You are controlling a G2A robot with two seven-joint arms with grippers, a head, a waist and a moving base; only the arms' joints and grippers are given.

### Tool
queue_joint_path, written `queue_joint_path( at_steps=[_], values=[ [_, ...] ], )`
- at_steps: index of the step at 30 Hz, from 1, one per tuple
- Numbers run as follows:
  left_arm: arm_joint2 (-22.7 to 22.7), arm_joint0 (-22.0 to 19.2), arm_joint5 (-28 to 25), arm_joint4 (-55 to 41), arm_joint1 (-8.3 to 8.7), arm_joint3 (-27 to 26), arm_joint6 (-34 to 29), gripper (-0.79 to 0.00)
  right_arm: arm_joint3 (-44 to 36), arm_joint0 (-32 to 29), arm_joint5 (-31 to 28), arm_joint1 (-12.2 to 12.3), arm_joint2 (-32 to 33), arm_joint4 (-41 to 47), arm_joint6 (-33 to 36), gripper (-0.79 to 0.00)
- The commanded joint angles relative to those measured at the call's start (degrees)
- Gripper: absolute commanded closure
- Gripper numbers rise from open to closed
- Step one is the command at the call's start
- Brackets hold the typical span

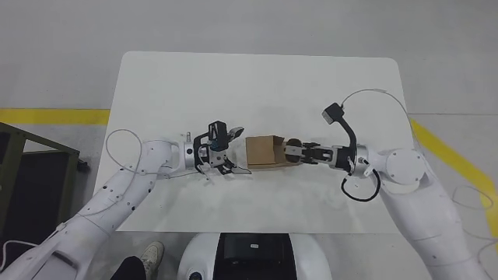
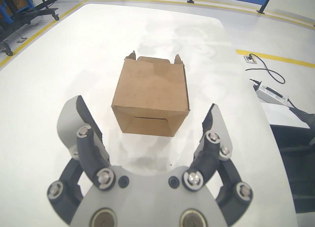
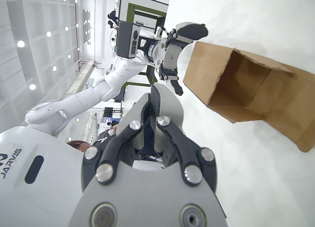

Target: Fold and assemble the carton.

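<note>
**Left claw** (image 2: 145, 104): released, fingers (image 2: 73, 119) spread wide, grasping nothing. It is held low over the table and pointed at the carton's near end, with its tips just short of that end and not touching it. In the top view the left claw (image 1: 233, 154) sits at the carton's left end.

**Right claw** (image 3: 153, 97): clenched, with its pads pressed together on nothing. It is held well above the table, over the flap at the carton's mouth, and its own wrist view shows a strip of bare table between the two. In the top view the right claw (image 1: 293, 152) sits hard by the carton's right end. Contact cannot be told from there.

**Carton** (image 1: 264, 152): brown cardboard, lying on its side on the table between the two claws.
- The end toward the left claw is folded closed, with a slit across the tucked panel (image 2: 147, 117).
- The end toward the right claw gapes, showing the hollow interior (image 3: 246, 90).
- A flap (image 3: 290, 124) extends outward from that end along the table.

**Table** (image 1: 156, 85): white, with rounded corners. It bears the carton.

**Surroundings:**
- A yellow floor line (image 1: 47, 115).
- A dark rack (image 1: 31, 179) to the table's left.
- A black cable (image 2: 270, 71) on the floor beside the table.
</note>
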Motion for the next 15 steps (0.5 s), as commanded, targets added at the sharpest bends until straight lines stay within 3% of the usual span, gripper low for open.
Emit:
queue_joint_path(
  at_steps=[1,15],
  values=[
    [-0.36,0.26,0.33,-0.27,-0.03,-0.12,-0.71,-0.785,-0.85,-0.41,0.10,0.19,0.25,-1.16,0.58,0.000],
    [2.83,-1.83,0.46,0.60,-2.94,4.40,1.02,-0.785,2.94,-2.40,0.37,1.43,1.10,-6.76,5.53,0.000]
  ],
)
